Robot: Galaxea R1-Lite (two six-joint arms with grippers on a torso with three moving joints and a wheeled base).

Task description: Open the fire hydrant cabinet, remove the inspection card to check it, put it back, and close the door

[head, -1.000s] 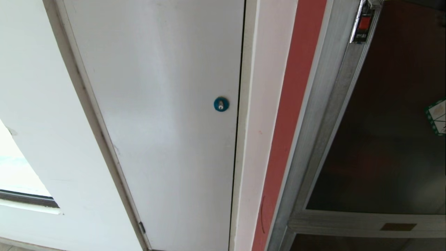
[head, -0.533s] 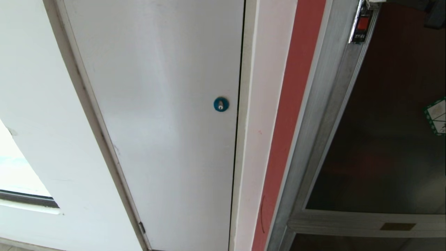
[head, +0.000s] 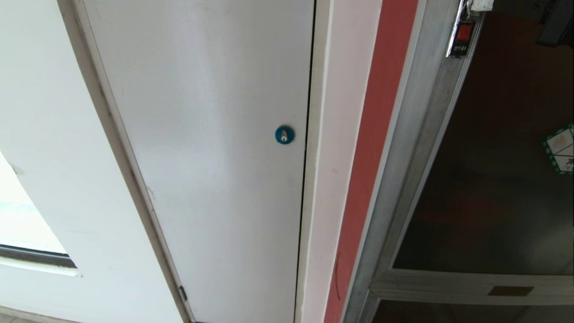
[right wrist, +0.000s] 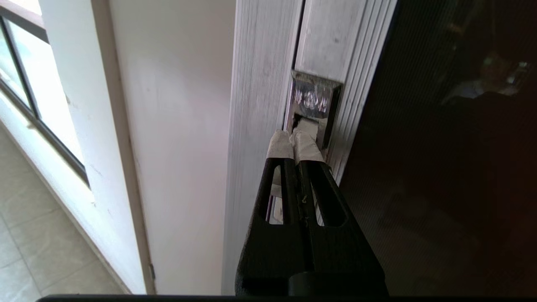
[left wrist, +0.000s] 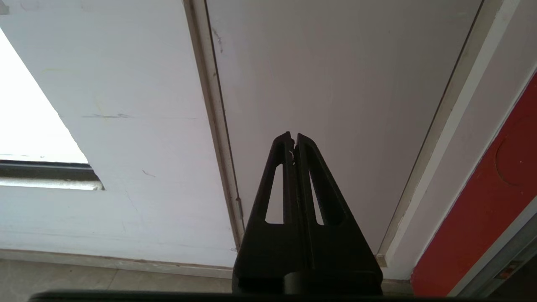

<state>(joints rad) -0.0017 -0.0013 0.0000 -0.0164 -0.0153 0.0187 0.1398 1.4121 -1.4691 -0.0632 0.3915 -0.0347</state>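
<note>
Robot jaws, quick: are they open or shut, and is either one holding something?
Left gripper: jaws shut, holding nothing, idle before the white door.
Right gripper: jaws shut, holding nothing, tips at the door's latch.

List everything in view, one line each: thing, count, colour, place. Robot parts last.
fire hydrant cabinet: one, silver frame, right of the red strip.
door: one, dark tinted glass in silver frame, far right.
latch: one, red and black, top of the door's edge.
sticker: one, green-bordered white, on the glass at right edge.
white door: one, centre.
round lock: one, blue, on the white door.
red strip: one, between white trim and cabinet.
window: one, lower left.
left gripper: black, shut, facing the white door.
right gripper: black with taped tips, shut, at the latch.
</note>
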